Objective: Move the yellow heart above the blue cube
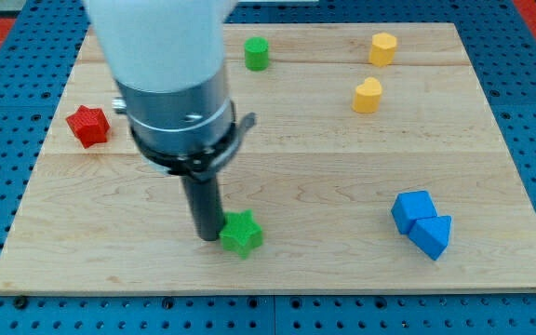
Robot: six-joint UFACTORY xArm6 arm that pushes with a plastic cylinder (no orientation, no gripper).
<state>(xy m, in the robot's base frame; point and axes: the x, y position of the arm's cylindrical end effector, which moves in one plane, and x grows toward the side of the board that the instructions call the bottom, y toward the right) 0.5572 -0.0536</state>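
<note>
- Low and left of centre in the frame, my tip (206, 237) sits right against the green star (241, 233), touching its left side — there's no claw on this rig, just a bare rod, so nothing is clenched or grasped.
- The yellow heart (368, 95) waits in the upper right, well apart from my tip; the blue cube (412, 208) is lower right, touching a blue triangular block (433, 235).
- Risk one: a straight run toward the heart drags the green star along, since it lies directly in the way.
- Risk two: pushing the heart from the wrong side could send it into the yellow hexagonal block (383, 47) above it, or down into the cube itself.
- Risk three: the heart may spin off a rounded lobe and slip sideways.
- The count: two yellow, two blue, two green including a green cylinder (257, 53) at top centre, one red star (88, 125) at left — seven blocks on the wooden board (296, 167).
</note>
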